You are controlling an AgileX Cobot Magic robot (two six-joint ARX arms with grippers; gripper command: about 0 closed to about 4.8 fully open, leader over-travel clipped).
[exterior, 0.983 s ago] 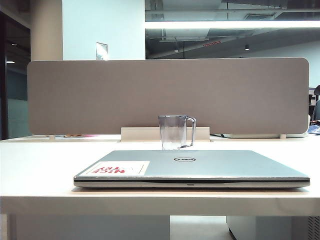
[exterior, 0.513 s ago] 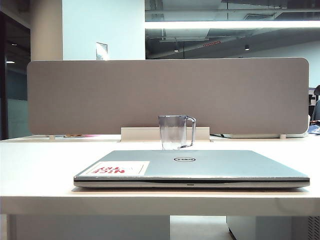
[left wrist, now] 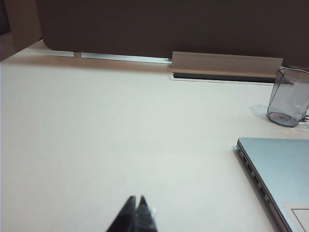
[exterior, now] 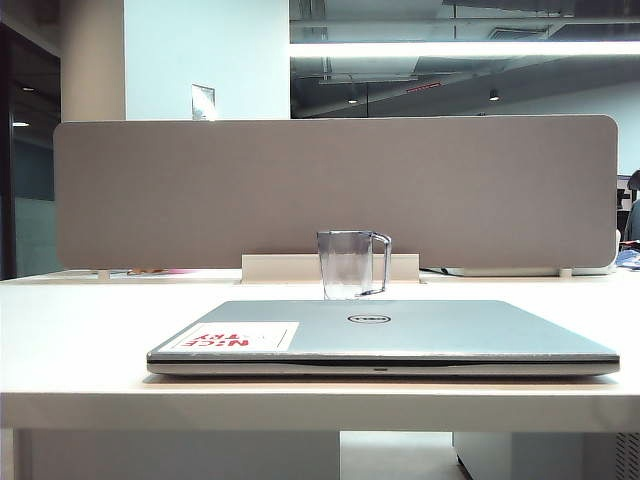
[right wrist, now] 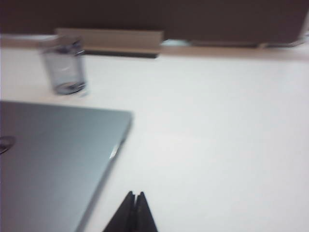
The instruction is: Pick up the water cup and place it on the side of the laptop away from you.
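Note:
The water cup [exterior: 352, 264], a clear grey-blue mug with a side handle, stands upright on the desk just behind the closed silver laptop [exterior: 400, 335]. The left wrist view shows the cup [left wrist: 288, 97] beyond the laptop's far corner [left wrist: 277, 166]. In the right wrist view the cup [right wrist: 64, 66] also stands past the laptop [right wrist: 53, 154]. My left gripper [left wrist: 136, 198] is shut and empty over bare desk, well short of the cup. My right gripper [right wrist: 134, 194] is shut and empty over the desk beside the laptop's edge. Neither gripper shows in the exterior view.
A grey partition panel [exterior: 335, 190] runs along the back of the white desk [exterior: 80, 330]. A raised cable-slot cover [exterior: 280, 268] sits at its foot, right behind the cup. A white sticker with red lettering [exterior: 235, 337] lies on the laptop lid.

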